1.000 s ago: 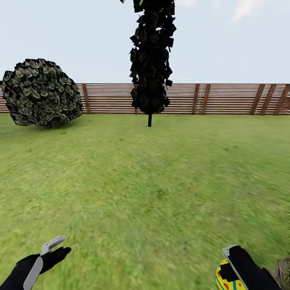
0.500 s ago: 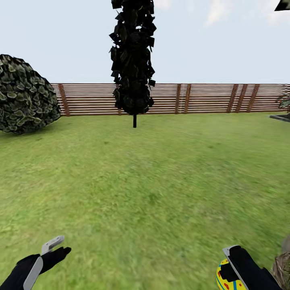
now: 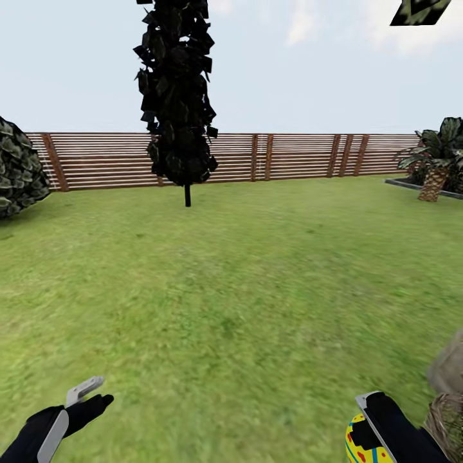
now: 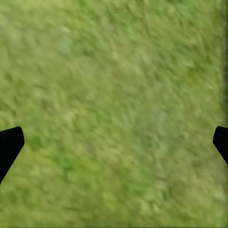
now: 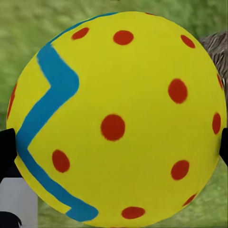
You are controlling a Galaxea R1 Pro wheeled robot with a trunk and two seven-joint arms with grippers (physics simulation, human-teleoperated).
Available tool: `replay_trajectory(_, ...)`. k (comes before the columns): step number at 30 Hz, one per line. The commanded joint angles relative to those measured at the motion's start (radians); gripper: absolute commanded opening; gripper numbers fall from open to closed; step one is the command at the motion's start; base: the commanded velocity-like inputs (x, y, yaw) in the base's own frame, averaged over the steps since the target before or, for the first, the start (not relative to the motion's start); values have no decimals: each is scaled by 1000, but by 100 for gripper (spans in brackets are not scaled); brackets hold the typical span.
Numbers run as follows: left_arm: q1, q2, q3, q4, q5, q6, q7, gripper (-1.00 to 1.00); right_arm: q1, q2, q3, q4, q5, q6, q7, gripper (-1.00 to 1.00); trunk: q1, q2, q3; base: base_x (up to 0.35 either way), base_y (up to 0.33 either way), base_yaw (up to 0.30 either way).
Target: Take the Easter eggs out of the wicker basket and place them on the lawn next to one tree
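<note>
My right gripper is shut on one Easter egg, yellow with red dots and a blue zigzag, at the lower right of the head view. The right wrist view shows that egg up close between the two fingers. A piece of the brown wicker basket shows at the right edge, just beside that hand. My left gripper hangs open over the lawn, and its wrist view has bare grass between the spread fingertips. The other eggs are out of view.
A dark narrow cypress-like tree stands ahead left before the brown slatted fence. A round bush is at the far left and a palm at the far right. A blurred grey-brown shape rises above the basket; flat leaves hang top right.
The camera has turned right: the cypress and bush slid left, and the palm and more of the basket came in. Both arms hold the same pose, the egg still gripped.
</note>
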Motion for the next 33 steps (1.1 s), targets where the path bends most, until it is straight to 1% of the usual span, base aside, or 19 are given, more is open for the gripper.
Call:
replay_trajectory(1, 0, 0, 3, -1, 1, 6, -4, 100, -1, -1, 3, -2, 11, 5, 9, -100, 1, -1, -1, 289, 205, -294)
replay_trajectory(15, 0, -1, 3, 0, 1, 7, -3, 100, -1, -1, 3, 0, 9, 5, 11, -100, 1, -1, -1, 326, 132, -294)
replay_trajectory(16, 0, -1, 3, 5, 1, 7, -3, 100, -1, -1, 3, -1, 9, 5, 11, -100, 1, -1, -1, 293, 212, -295)
replay_trajectory(17, 0, -1, 2, 33, 0, 5, -3, 100, -1, -1, 3, -1, 9, 5, 10, -100, 1, -1, -1, 290, 215, -295)
replay_trajectory(25, 0, -1, 2, 38, 0, 5, -3, 100, -1, -2, 2, -1, 9, 5, 9, -100, 1, -1, -1, 308, 168, -295)
replay_trajectory(33, 0, 0, 2, 39, 0, 6, -4, 100, -1, -2, 2, -2, 9, 5, 9, -100, 1, -1, -1, 225, 273, -295)
